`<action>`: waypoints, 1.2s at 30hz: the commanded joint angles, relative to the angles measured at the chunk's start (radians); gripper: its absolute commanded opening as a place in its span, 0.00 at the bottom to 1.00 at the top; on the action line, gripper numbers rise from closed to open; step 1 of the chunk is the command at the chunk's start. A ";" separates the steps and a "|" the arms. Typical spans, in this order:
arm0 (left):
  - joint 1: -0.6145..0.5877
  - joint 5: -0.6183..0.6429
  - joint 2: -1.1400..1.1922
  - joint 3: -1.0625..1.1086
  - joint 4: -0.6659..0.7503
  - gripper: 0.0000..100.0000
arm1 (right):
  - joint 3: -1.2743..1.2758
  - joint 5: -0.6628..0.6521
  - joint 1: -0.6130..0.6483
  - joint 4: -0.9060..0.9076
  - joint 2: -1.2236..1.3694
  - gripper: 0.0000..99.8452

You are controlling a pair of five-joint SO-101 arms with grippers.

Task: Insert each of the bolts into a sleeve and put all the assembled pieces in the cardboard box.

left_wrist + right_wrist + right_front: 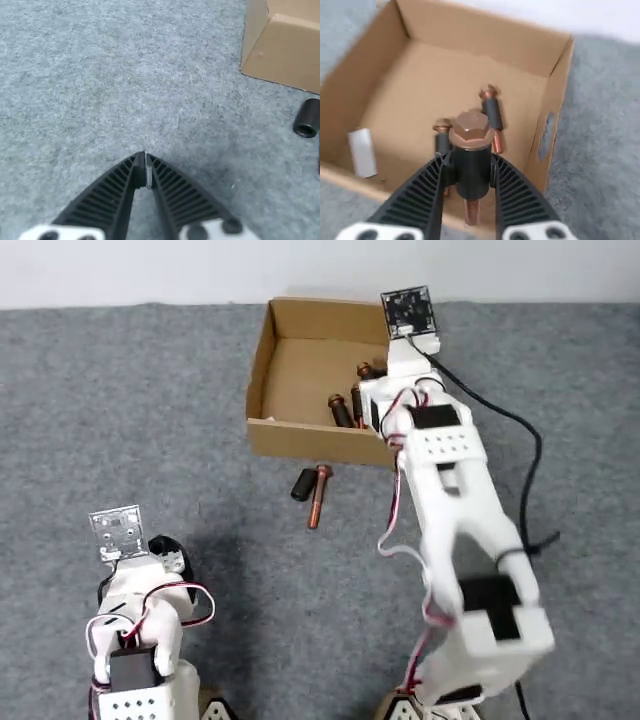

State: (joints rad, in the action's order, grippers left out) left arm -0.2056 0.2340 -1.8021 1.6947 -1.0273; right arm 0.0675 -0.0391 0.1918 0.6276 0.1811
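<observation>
While the left gripper hangs low over the grey carpet with its jaws closed together and nothing between them, the coming move belongs to the right arm. Nearest to its camera, the right gripper is clamped on an assembled piece. This is a copper bolt pushed through a black sleeve, and the fingers hold it by the sleeve from both sides. The long axis of the piece stands roughly upright, with the hexagonal head up toward the camera. The threaded tip points down through the gap between the fingers, toward the box. This is the relation that matters: the piece hangs above the inside of the box, but its tip seems to be close over the near wall, not over the middle of the floor. In the high view this arm reaches over a front corner of the box. I judge that a release here probably drops the piece inside, though a little more reach forward would be safer. Further down, on the floor of the box, two finished pieces lie beside each other. Outside, on the carpet just before the front wall, a loose sleeve and a loose bolt lie close together, not yet joined and well apart from the left gripper.
</observation>
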 commanded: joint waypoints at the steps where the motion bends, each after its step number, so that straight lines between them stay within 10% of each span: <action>1: -0.012 -0.017 -0.003 -0.010 0.021 0.00 | -0.167 0.003 -0.018 -0.027 0.114 0.01; 36: -0.015 -0.018 -0.002 -0.010 0.021 0.00 | -0.288 -0.041 0.048 0.464 0.102 0.12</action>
State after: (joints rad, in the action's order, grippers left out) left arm -0.2102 0.2263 -1.8021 1.6947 -1.0273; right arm -0.1949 -0.0713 0.1995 0.9835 0.4020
